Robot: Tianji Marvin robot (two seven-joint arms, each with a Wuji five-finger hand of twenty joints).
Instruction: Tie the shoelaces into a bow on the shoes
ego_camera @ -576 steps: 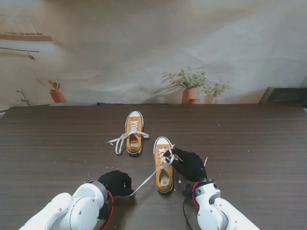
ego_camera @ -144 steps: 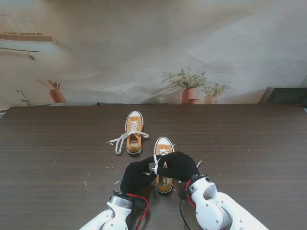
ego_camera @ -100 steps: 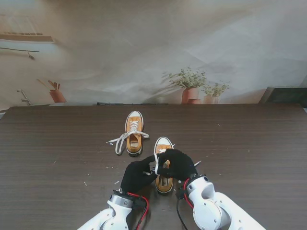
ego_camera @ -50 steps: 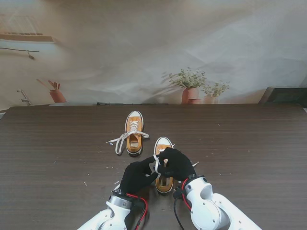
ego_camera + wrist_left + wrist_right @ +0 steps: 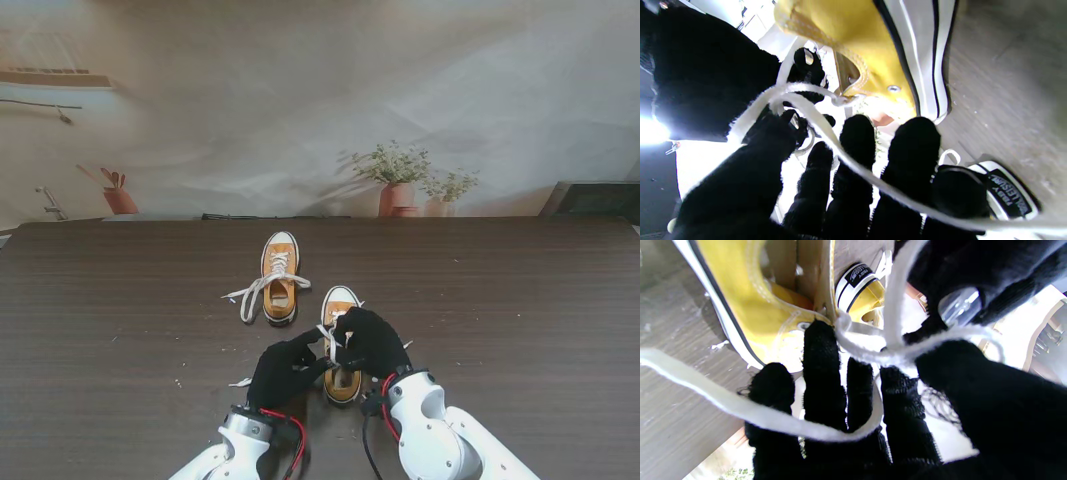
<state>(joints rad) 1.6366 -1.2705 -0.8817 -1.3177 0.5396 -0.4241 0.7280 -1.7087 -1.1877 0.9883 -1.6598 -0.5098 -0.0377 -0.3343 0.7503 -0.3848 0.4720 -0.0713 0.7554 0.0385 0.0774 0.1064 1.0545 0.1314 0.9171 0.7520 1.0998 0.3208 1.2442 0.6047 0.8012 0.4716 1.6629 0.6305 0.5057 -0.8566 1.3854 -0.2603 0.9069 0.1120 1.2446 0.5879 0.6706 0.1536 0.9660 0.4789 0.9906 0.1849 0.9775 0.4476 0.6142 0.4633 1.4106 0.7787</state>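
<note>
The dark brown wood-grain worktop [image 5: 120,300] spreads wide from a pale draped backdrop [image 5: 300,90], against which two small potted plants [image 5: 400,185] stand at the far edge.

Two white robot arms rise from the near corners, each ending in a black-gloved five-finger hand. The left hand [image 5: 285,368] and the right hand [image 5: 372,340] meet over the nearer mustard-yellow canvas sneaker with white rubber sole and toe cap [image 5: 343,370], which lies on the worktop close to me, its toe pointing away from me. The hands cover most of its upper.

The left hand is opening around the white flat shoelace [image 5: 806,110]: in the left wrist view the lace lies loosely across the spread fingers [image 5: 857,140]. The right hand is grasping the lace; in the right wrist view one strand loops around its fingers [image 5: 821,373], and strands cross just beside the shoe's top eyelets.

The second yellow sneaker [image 5: 280,280] sits farther from me and to the left, well apart from the hands, its loose white laces [image 5: 250,295] trailing onto the worktop on its left side.
</note>
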